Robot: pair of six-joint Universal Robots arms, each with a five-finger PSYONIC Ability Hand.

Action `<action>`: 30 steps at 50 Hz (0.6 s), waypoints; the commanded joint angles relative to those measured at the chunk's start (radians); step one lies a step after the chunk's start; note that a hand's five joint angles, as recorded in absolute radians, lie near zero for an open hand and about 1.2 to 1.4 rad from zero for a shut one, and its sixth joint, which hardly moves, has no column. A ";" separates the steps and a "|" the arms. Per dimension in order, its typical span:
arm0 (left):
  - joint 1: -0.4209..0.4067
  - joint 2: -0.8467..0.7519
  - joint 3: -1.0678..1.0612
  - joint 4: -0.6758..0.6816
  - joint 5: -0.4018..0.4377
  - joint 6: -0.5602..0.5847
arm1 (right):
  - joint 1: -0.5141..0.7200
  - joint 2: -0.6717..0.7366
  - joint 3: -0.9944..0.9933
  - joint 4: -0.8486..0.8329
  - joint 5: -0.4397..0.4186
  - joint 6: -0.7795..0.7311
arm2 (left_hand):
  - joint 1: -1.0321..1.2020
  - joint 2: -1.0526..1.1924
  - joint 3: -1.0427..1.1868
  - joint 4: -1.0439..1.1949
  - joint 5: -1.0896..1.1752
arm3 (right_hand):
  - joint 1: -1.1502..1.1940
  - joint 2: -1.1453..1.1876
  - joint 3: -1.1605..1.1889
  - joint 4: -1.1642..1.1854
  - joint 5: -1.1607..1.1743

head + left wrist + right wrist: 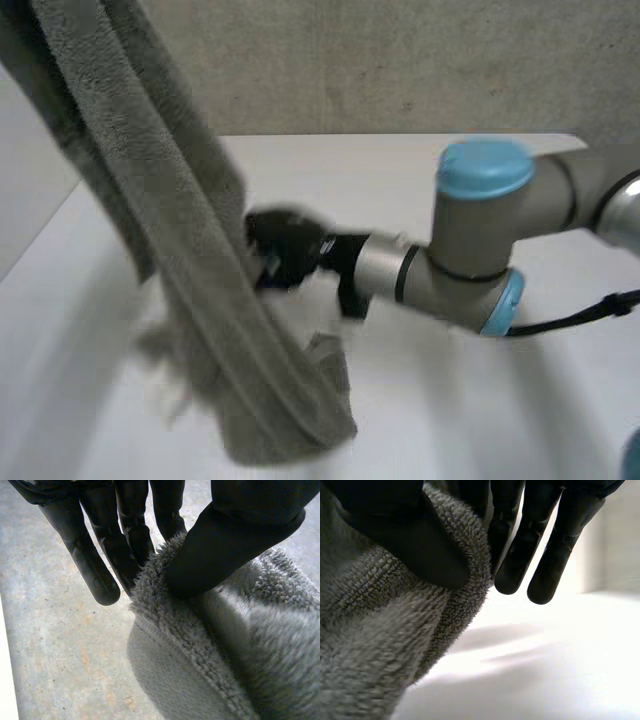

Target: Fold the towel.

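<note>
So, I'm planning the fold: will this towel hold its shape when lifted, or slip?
Likely floppy: the towel hangs in a limp drape over the table. Probably not slippery: left hand and right hand pinch its looped pile.

Your towel (225, 320) is thick grey terry cloth, looped and fuzzy all over, with a flatter, tighter woven band along its hem (you see the pile best in the wrist views). The left hand (230, 535) and the right hand (415, 540) look like smooth black plastic or rubber, dull rather than glossy. The right arm's joint (480, 250) has a satin grey metal look, and its cap (485, 165) is smooth light-blue plastic. The table (500, 400) is smooth matt white; the wall (400, 70) is rough, speckled, concrete-like.
</note>
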 commanded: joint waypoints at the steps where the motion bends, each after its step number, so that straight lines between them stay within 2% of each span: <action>1: -0.002 -0.056 0.066 0.015 -0.051 -0.007 | -0.080 -0.163 0.093 -0.205 0.458 -0.089 | 0.230 0.180 0.180 0.179 0.196 | 0.017 0.193 0.191 0.189 0.202; 3: -0.002 -0.065 0.069 0.015 -0.059 -0.009 | -0.124 -0.291 0.242 -0.359 0.510 -0.093 | 0.230 0.180 0.180 0.179 0.196 | 0.017 0.193 0.191 0.189 0.202; 4: -0.006 -0.074 0.068 0.017 -0.063 -0.011 | -0.124 -0.292 0.243 -0.359 0.511 -0.093 | 0.230 0.180 0.180 0.179 0.196 | 0.017 0.193 0.191 0.189 0.202; 6: -0.009 -0.085 0.060 0.015 -0.063 -0.014 | -0.150 -0.374 0.336 -0.466 0.523 -0.097 | 0.230 0.180 0.180 0.179 0.196 | 0.017 0.193 0.191 0.189 0.202; 12: -0.017 -0.145 -0.007 0.017 -0.065 -0.015 | -0.160 -0.476 0.433 -0.494 0.540 -0.139 | 0.230 0.180 0.180 0.179 0.196 | 0.017 0.193 0.191 0.189 0.202; 15: -0.020 -0.175 -0.055 0.017 -0.063 -0.017 | -0.183 -0.534 0.487 -0.436 0.541 -0.213 | 0.230 0.180 0.180 0.179 0.196 | 0.017 0.193 0.191 0.189 0.202; 17: -0.020 -0.195 -0.084 0.017 -0.063 -0.017 | -0.203 -0.568 0.514 -0.332 0.529 -0.305 | 0.230 0.180 0.180 0.179 0.196 | 0.017 0.193 0.191 0.189 0.202; 20: -0.023 -0.241 -0.142 0.027 -0.063 -0.014 | -0.206 -0.571 0.525 -0.267 0.523 -0.344 | 0.230 0.180 0.180 0.179 0.196 | 0.017 0.193 0.191 0.189 0.202; 22: -0.023 -0.263 -0.176 0.035 -0.063 -0.008 | -0.209 -0.571 0.541 -0.130 0.504 -0.405 | 0.230 0.180 0.180 0.179 0.196 | 0.017 0.193 0.191 0.189 0.202; 23: -0.026 -0.289 -0.211 0.046 -0.063 -0.003 | -0.209 -0.571 0.541 -0.129 0.504 -0.405 | 0.230 0.180 0.180 0.179 0.196 | 0.017 0.193 0.191 0.189 0.202; 25: -0.028 -0.315 -0.247 0.060 -0.062 0.000 | -0.207 -0.550 0.571 -0.013 0.477 -0.466 | 0.230 0.180 0.180 0.179 0.196 | 0.017 0.193 0.191 0.189 0.202; 30: -0.032 -0.396 -0.331 0.093 -0.068 0.002 | -0.209 -0.465 0.619 0.078 0.463 -0.582 | 0.230 0.180 0.180 0.179 0.196 | 0.017 0.193 0.191 0.189 0.202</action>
